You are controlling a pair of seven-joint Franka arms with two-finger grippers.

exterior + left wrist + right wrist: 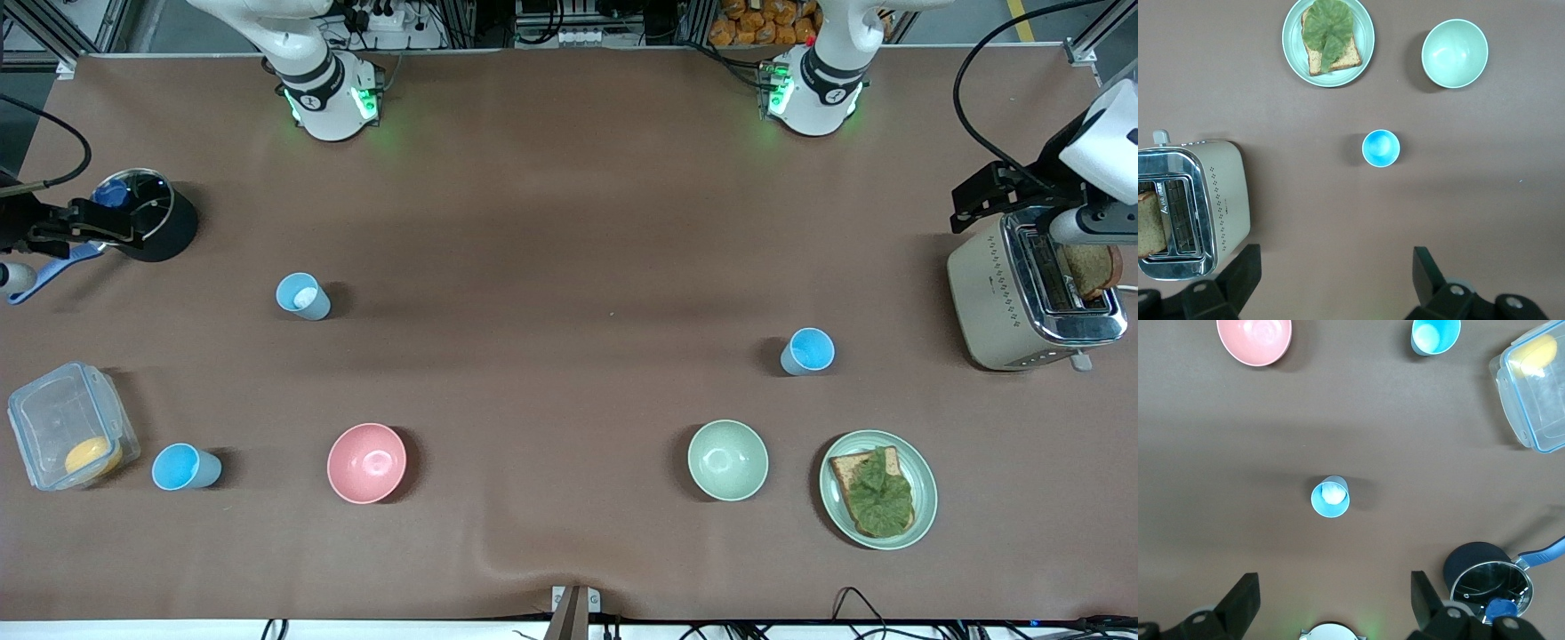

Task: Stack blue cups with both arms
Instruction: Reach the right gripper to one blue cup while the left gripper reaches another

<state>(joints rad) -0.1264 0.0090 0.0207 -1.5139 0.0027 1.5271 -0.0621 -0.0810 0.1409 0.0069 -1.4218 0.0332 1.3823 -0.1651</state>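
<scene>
Three blue cups stand upright and apart on the brown table. One (pixel 807 351) stands toward the left arm's end and shows in the left wrist view (pixel 1381 148). One with a pale inside (pixel 302 296) stands toward the right arm's end and shows in the right wrist view (pixel 1331 498). The third cup (pixel 185 467), also in the right wrist view (pixel 1435 335), stands beside the clear container. My left gripper (pixel 1336 273) is open and empty, high over the table. My right gripper (pixel 1335 593) is open and empty, high over the table near its base.
A pink bowl (pixel 366 462), a pale green bowl (pixel 727 460) and a plate with bread and lettuce (pixel 836 498) stand nearer the front camera. A toaster (pixel 987 293) holding bread stands at the left arm's end. A black pot (pixel 173 236) and a clear container (pixel 36 409) stand at the right arm's end.
</scene>
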